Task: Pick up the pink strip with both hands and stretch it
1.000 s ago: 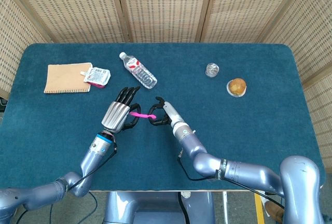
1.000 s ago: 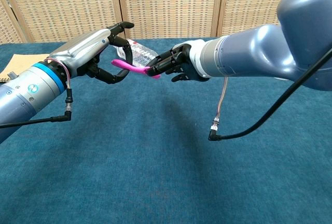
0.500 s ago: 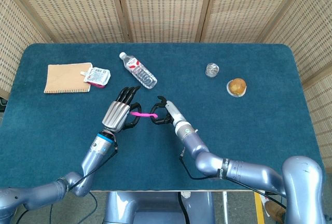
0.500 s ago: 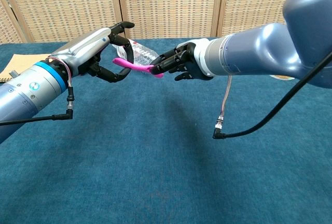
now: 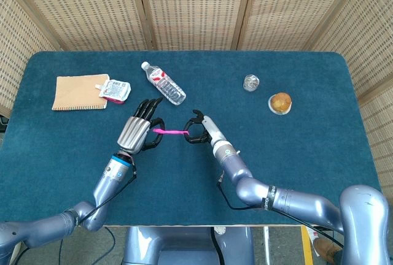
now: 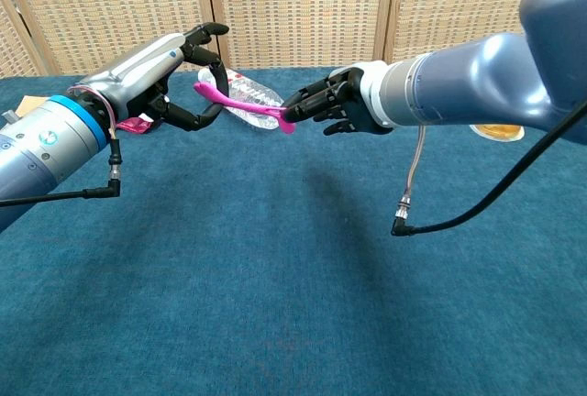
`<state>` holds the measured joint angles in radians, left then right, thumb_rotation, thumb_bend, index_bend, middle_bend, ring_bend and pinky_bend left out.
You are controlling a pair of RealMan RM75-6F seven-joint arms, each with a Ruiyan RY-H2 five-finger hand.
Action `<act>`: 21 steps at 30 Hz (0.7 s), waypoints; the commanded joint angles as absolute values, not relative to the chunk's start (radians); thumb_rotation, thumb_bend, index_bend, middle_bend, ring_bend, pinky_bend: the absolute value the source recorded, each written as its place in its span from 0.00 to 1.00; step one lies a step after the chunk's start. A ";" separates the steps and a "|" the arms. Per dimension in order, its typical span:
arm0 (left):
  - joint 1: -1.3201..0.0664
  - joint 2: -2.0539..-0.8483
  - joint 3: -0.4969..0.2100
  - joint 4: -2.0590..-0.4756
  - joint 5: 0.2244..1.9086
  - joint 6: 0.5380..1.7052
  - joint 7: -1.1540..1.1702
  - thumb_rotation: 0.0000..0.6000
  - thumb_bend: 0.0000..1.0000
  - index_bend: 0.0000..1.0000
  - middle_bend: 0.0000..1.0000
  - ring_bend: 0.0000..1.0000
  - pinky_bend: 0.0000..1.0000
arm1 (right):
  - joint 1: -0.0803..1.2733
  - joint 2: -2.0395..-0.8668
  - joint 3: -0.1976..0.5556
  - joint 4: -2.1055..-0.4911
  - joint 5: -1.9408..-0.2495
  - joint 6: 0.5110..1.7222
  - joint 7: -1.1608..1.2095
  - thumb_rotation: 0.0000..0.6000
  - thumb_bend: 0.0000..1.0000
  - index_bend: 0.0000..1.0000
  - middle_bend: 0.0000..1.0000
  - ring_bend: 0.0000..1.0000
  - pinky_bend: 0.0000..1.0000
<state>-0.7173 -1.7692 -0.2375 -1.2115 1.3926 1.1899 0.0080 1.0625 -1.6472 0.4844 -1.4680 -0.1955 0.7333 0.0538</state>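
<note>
left hand (image 5: 140,131) and right hand (image 5: 199,131) each pinch an end of the strip (image 5: 170,131), held off the table; pull apart evenly, grips firm.

On the blue table (image 5: 307,154) I see a tan spiral-bound notebook (image 5: 75,92) near the left edge, with a red-and-white pouch (image 5: 115,91) overlapping its right side. A clear water bottle (image 5: 163,83) lies on its side toward the back edge, left of centre. Toward the back right corner I see a small crumpled clear object (image 5: 250,82), and just beside it a bun on a white dish (image 5: 280,102).
</note>
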 commanded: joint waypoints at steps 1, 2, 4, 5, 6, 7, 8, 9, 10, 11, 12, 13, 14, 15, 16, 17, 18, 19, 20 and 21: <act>-0.716 -1.761 -0.243 -1.219 1.391 1.194 0.006 1.00 0.48 0.83 0.00 0.00 0.00 | 1.057 -1.642 0.482 -1.464 -0.197 0.730 0.058 1.00 0.66 0.71 0.08 0.00 0.00; -0.716 -1.760 -0.244 -1.220 1.390 1.195 0.006 1.00 0.48 0.83 0.00 0.00 0.00 | 1.056 -1.641 0.482 -1.463 -0.197 0.729 0.058 1.00 0.66 0.71 0.08 0.00 0.00; -0.715 -1.753 -0.250 -1.225 1.389 1.201 0.004 1.00 0.48 0.83 0.00 0.00 0.00 | 1.050 -1.637 0.479 -1.459 -0.196 0.728 0.061 1.00 0.66 0.71 0.08 0.00 0.00; -0.714 -1.747 -0.253 -1.230 1.388 1.203 0.002 1.00 0.48 0.83 0.00 0.00 0.00 | 1.047 -1.634 0.478 -1.456 -0.198 0.726 0.063 1.00 0.66 0.71 0.08 0.00 0.00; -0.714 -1.744 -0.255 -1.234 1.387 1.205 0.000 1.00 0.48 0.83 0.00 0.00 0.00 | 1.044 -1.632 0.477 -1.455 -0.199 0.724 0.064 1.00 0.66 0.71 0.08 0.00 0.00; -0.713 -1.738 -0.259 -1.240 1.386 1.207 -0.001 1.00 0.48 0.83 0.00 0.00 0.00 | 1.040 -1.628 0.475 -1.453 -0.201 0.723 0.066 1.00 0.66 0.71 0.08 0.00 0.00; -0.712 -1.734 -0.262 -1.245 1.386 1.210 -0.003 1.00 0.48 0.83 0.00 0.00 0.00 | 1.037 -1.626 0.474 -1.451 -0.202 0.722 0.067 1.00 0.66 0.71 0.08 0.00 0.00; -0.711 -1.727 -0.265 -1.252 1.384 1.213 -0.004 1.00 0.48 0.83 0.00 0.00 0.00 | 1.032 -1.621 0.472 -1.450 -0.203 0.721 0.070 1.00 0.66 0.71 0.08 0.00 0.00; -0.710 -1.721 -0.268 -1.259 1.383 1.215 -0.004 1.00 0.48 0.83 0.00 0.00 0.00 | 1.026 -1.617 0.470 -1.449 -0.205 0.720 0.073 1.00 0.66 0.71 0.08 0.00 0.00; -0.710 -1.716 -0.272 -1.264 1.381 1.217 -0.005 1.00 0.48 0.83 0.00 0.00 0.00 | 1.023 -1.615 0.469 -1.449 -0.206 0.719 0.074 1.00 0.66 0.71 0.08 0.00 0.00; -0.709 -1.708 -0.277 -1.273 1.379 1.221 -0.005 1.00 0.48 0.83 0.00 0.00 0.00 | 1.017 -1.610 0.467 -1.448 -0.207 0.718 0.077 1.00 0.66 0.71 0.08 0.00 0.00; -0.707 -1.701 -0.281 -1.282 1.378 1.224 -0.003 1.00 0.48 0.83 0.00 0.00 0.00 | 1.012 -1.606 0.466 -1.448 -0.208 0.718 0.079 1.00 0.66 0.71 0.08 0.00 0.00; -0.706 -1.693 -0.286 -1.291 1.376 1.229 -0.002 1.00 0.48 0.83 0.00 0.00 0.00 | 1.006 -1.600 0.463 -1.449 -0.210 0.720 0.081 1.00 0.66 0.71 0.08 0.00 0.00; -0.705 -1.687 -0.289 -1.297 1.375 1.231 -0.001 1.00 0.48 0.83 0.00 0.00 0.00 | 1.002 -1.597 0.462 -1.450 -0.211 0.720 0.082 1.00 0.66 0.71 0.08 0.00 0.00; -0.704 -1.678 -0.294 -1.308 1.372 1.235 0.001 1.00 0.48 0.83 0.00 0.00 0.00 | 0.996 -1.591 0.460 -1.453 -0.214 0.720 0.085 1.00 0.66 0.71 0.08 0.00 0.00; -0.702 -1.672 -0.298 -1.315 1.371 1.238 0.002 1.00 0.48 0.83 0.00 0.00 0.00 | 0.991 -1.587 0.459 -1.454 -0.216 0.722 0.087 1.00 0.66 0.71 0.08 0.00 0.00; -0.700 -1.661 -0.302 -1.326 1.370 1.243 0.004 1.00 0.48 0.83 0.00 0.00 0.00 | 0.984 -1.580 0.457 -1.457 -0.219 0.723 0.089 1.00 0.66 0.71 0.08 0.00 0.00; -0.699 -1.654 -0.306 -1.335 1.369 1.247 0.005 1.00 0.48 0.83 0.00 0.00 0.00 | 0.979 -1.576 0.456 -1.459 -0.221 0.725 0.091 1.00 0.66 0.71 0.08 0.00 0.00; -0.696 -1.643 -0.311 -1.346 1.367 1.251 0.006 1.00 0.48 0.83 0.00 0.00 0.00 | 0.972 -1.569 0.454 -1.462 -0.224 0.726 0.093 1.00 0.66 0.71 0.08 0.00 0.00; -0.694 -1.635 -0.314 -1.354 1.365 1.254 0.006 1.00 0.48 0.83 0.00 0.00 0.00 | 0.966 -1.564 0.452 -1.464 -0.226 0.727 0.095 1.00 0.66 0.71 0.08 0.00 0.00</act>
<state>-0.6980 -1.6461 -0.3071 -1.3427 1.3685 1.2473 0.0041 0.9707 -1.5681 0.4545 -1.4614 -0.2230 0.7255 0.0923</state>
